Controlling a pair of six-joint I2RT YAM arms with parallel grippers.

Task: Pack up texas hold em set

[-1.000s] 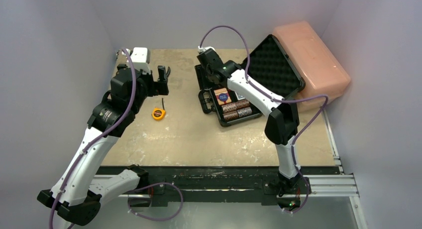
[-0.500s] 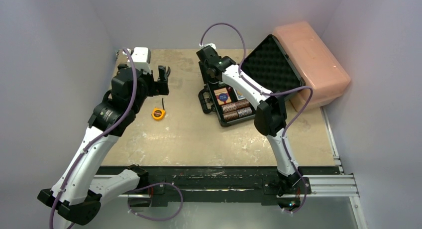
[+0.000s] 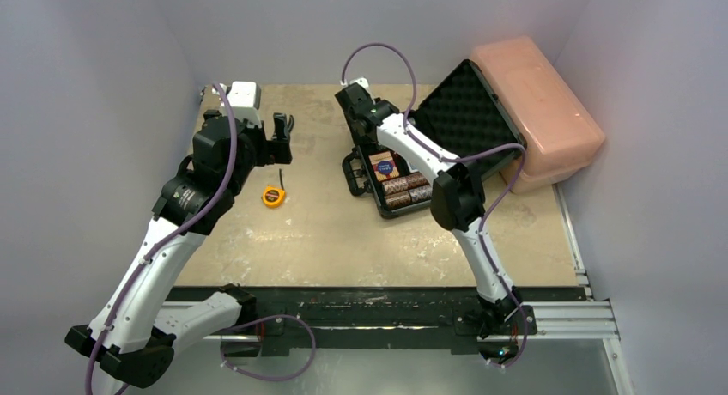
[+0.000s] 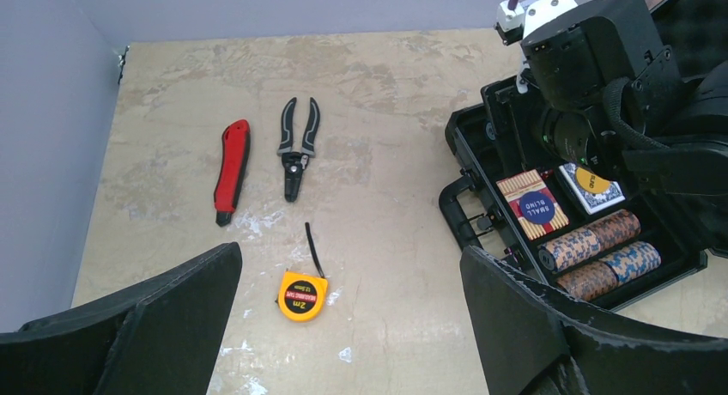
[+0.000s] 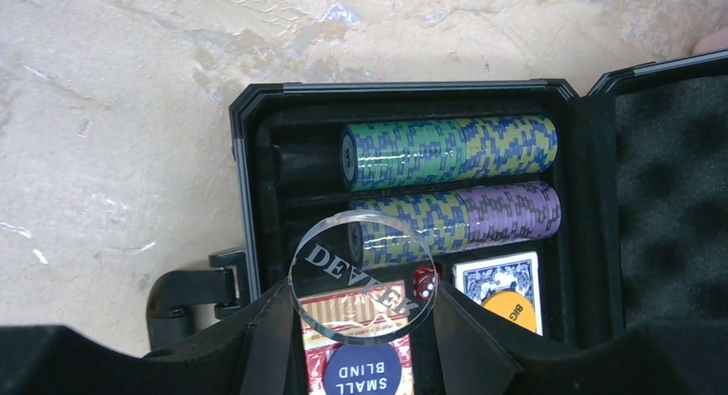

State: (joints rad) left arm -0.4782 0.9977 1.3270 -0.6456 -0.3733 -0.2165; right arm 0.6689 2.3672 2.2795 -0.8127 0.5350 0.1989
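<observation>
The right tool (image 5: 360,325) is part-closed on the edges of a clear round dealer button (image 5: 343,240), holding it just above the red deck (image 5: 319,361) and red die (image 5: 423,282) in the open black briefcase (image 5: 249,154). Over the past second this arm swung its elbow left and carried the button toward the tray's far end. It is probably the last piece before the lid closes. The chip stacks (image 5: 446,150) lie slotted. The left tool (image 3: 281,124) gapes wide and empty over the bench (image 4: 386,240).
</observation>
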